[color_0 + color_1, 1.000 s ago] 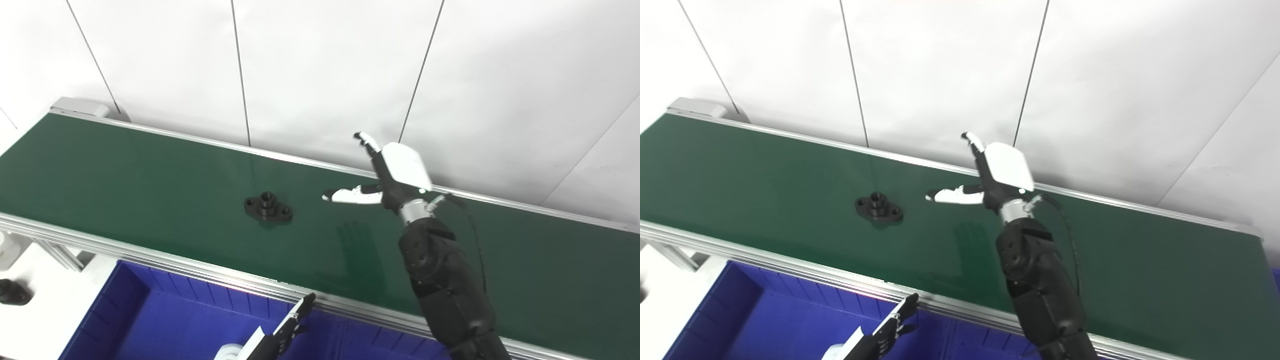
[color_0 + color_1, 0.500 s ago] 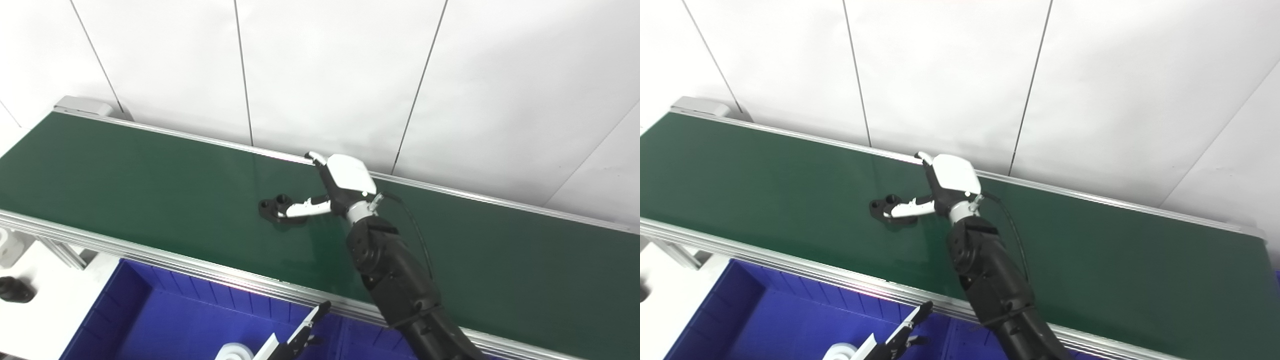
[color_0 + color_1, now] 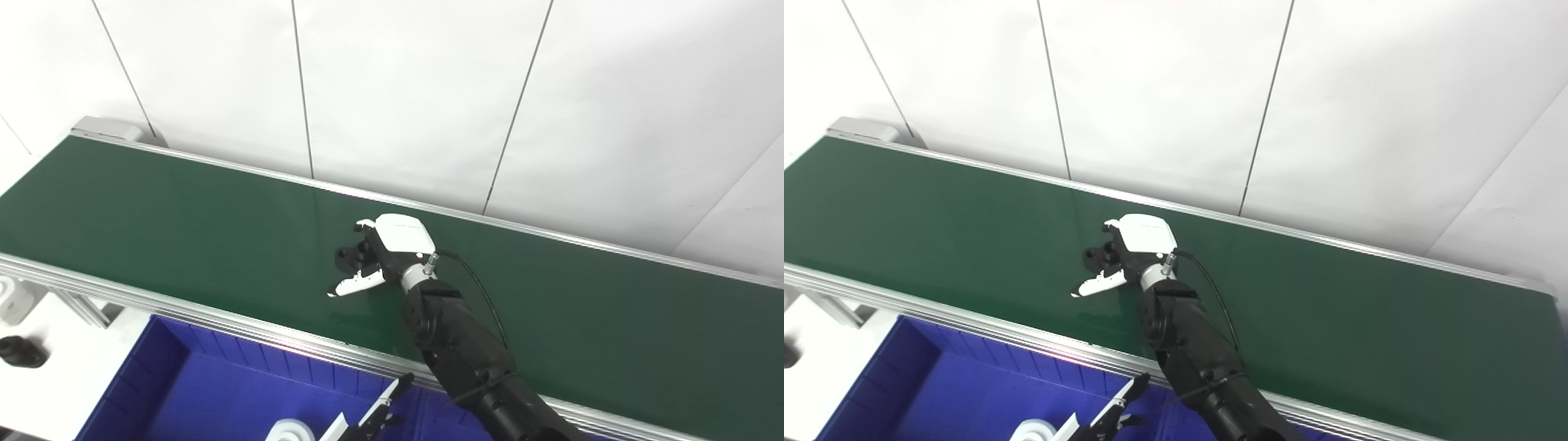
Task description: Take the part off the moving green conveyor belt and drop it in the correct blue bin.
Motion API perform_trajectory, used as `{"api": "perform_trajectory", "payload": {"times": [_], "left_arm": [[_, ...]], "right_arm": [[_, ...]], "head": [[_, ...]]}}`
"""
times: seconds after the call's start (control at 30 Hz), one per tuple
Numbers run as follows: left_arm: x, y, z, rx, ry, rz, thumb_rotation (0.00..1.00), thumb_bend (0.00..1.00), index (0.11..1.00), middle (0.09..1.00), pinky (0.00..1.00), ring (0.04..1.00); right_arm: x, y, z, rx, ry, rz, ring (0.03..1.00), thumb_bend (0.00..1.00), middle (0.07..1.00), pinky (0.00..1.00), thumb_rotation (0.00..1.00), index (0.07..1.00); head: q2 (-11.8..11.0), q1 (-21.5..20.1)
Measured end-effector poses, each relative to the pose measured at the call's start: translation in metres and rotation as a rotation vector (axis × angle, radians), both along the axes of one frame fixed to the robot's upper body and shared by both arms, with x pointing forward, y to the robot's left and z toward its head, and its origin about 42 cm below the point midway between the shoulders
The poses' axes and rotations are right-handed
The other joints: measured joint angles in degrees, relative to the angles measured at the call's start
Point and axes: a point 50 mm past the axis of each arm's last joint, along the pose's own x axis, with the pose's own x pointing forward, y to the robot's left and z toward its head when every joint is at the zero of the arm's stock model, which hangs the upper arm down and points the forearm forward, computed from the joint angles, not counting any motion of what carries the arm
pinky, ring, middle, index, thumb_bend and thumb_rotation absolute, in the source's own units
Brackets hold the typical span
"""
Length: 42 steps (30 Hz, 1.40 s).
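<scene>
- The right hand (image 3: 383, 254) reached out over the green conveyor belt (image 3: 184, 208), its white back plate facing up and its black forearm running in from the lower right.
- The black part (image 3: 349, 257) lay on the belt near the middle of its width, directly under that hand – only its left end, a dark flange with a raised boss, showed past the white shell.
- The fingers (image 3: 1108, 228) curled down over the far side of the part, while the white thumb (image 3: 354, 285) stuck out on the near side, angled toward the belt's front rail.
- Whether the hand had truly clamped the part I could not tell; the fingers were bent around it, but the contact was hidden beneath the hand.
- The part looked to be resting on the belt surface, not lifted.
- The left hand (image 3: 373, 419) sat low at the bottom edge, over the blue bin (image 3: 184, 373) – only dark fingers and a white sliver of it showed, with nothing seen in its grip; open or closed could not be judged.
- A white ring-shaped piece (image 3: 291, 430) lay in the bin just beside that hand.
- A small black object (image 3: 18, 351) sat on the white surface left of the bin, well apart from the belt.
</scene>
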Motion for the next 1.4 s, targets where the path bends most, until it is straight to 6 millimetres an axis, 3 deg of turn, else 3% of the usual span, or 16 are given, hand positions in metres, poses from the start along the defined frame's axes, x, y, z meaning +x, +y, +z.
{"api": "perform_trajectory", "payload": {"times": [0.13, 0.2, 0.23, 0.27, 0.3, 0.33, 0.4, 0.5, 0.57, 0.7, 0.9, 1.0, 1.3, 1.4], "left_arm": [[-0.001, -0.002, 0.001, 0.008, -0.005, -0.01, 0.77, 0.94, 1.0, 1.0, 0.85, 1.0], [-0.001, -0.002, 0.003, 0.006, -0.013, -0.01, 0.77, 0.94, 1.0, 1.0, 0.84, 1.0], [-0.001, -0.002, 0.005, 0.004, -0.02, -0.009, 0.77, 0.94, 1.0, 1.0, 0.83, 1.0], [-0.002, -0.002, 0.007, 0.002, -0.022, -0.008, 0.76, 0.93, 1.0, 1.0, 0.84, 1.0], [-0.003, -0.003, 0.006, 0.002, -0.02, -0.008, 0.76, 0.93, 1.0, 1.0, 0.84, 1.0], [-0.004, -0.003, 0.006, 0.004, -0.017, -0.009, 0.76, 0.93, 1.0, 1.0, 0.84, 1.0], [-0.006, -0.003, 0.006, 0.01, -0.015, -0.013, 0.76, 0.93, 1.0, 1.0, 0.85, 1.0], [-0.008, -0.003, 0.006, 0.015, -0.014, -0.016, 0.77, 0.93, 1.0, 1.0, 0.84, 1.0], [-0.007, -0.002, 0.007, 0.017, -0.02, -0.019, 0.76, 0.93, 1.0, 1.0, 0.84, 1.0], [-0.007, 0.001, 0.01, 0.022, -0.027, -0.03, 0.77, 0.92, 1.0, 1.0, 0.83, 1.0], [-0.007, 0.004, 0.008, 0.047, -0.021, -0.035, 0.76, 0.92, 1.0, 1.0, 0.85, 1.0], [-0.007, 0.004, 0.008, 0.042, -0.016, -0.044, 0.75, 0.92, 1.0, 1.0, 0.86, 1.0], [-0.006, 0.006, 0.01, 0.032, -0.01, -0.05, 0.73, 0.89, 1.0, 1.0, 0.85, 1.0], [-0.004, 0.008, 0.01, 0.022, -0.01, -0.043, 0.71, 0.89, 1.0, 1.0, 0.87, 1.0]], "right_arm": [[0.0, -0.005, -0.01, -0.04, -0.065, -0.018, 0.445, 0.82, 0.612, 0.32, 0.56, 0.737], [0.0, -0.007, -0.014, -0.038, -0.092, -0.034, 0.348, 0.71, 0.494, 0.25, 0.49, 0.681], [0.001, -0.008, -0.015, -0.03, -0.103, -0.045, 0.337, 0.7, 0.481, 0.24, 0.48, 0.674], [0.001, -0.01, -0.017, -0.026, -0.109, -0.053, 0.277, 0.6, 0.402, 0.2, 0.31, 0.586], [0.001, -0.012, -0.019, -0.016, -0.112, -0.059, 0.246, 0.56, 0.361, 0.17, 0.23, 0.541], [0.002, -0.013, -0.02, -0.006, -0.115, -0.068, 0.223, 0.54, 0.414, 0.16, 0.12, 0.517], [0.001, -0.014, -0.023, -0.01, -0.114, -0.072, 0.179, 0.53, 0.458, 0.12, 0.02, 0.492], [-0.001, -0.01, -0.021, -0.035, -0.143, -0.046, 0.203, 0.53, 0.429, 0.13, 0.0, 0.492], [0.002, -0.004, -0.014, -0.076, -0.153, -0.036, 0.213, 0.53, 0.459, 0.13, 0.0, 0.483], [0.01, 0.001, 0.001, -0.182, -0.07, -0.045, 0.238, 0.53, 0.47, 0.15, 0.0, 0.485], [0.019, -0.003, 0.014, -0.275, 0.021, -0.049, 0.189, 0.53, 0.47, 0.11, 0.0, 0.492], [0.019, -0.007, 0.017, -0.286, 0.052, -0.061, 0.213, 0.53, 0.47, 0.13, 0.0, 0.493], [-0.013, -0.039, 0.026, -0.214, 0.102, -0.063, 0.273, 0.53, 0.474, 0.17, 0.0, 0.49], [-0.024, -0.048, 0.047, -0.17, 0.065, -0.059, 0.291, 0.52, 0.425, 0.19, 0.0, 0.518]], "head": [[-0.26, 0.35], [-0.18, 0.7], [-0.18, 0.7], [-0.09, 0.7], [0.09, 0.7], [0.09, 0.7], [0.35, 0.44], [0.79, -0.26], [0.79, -0.35], [1.14, -0.97], [1.41, -1.32], [1.49, -1.58], [2.81, -4.3], [3.69, -6.32]]}}
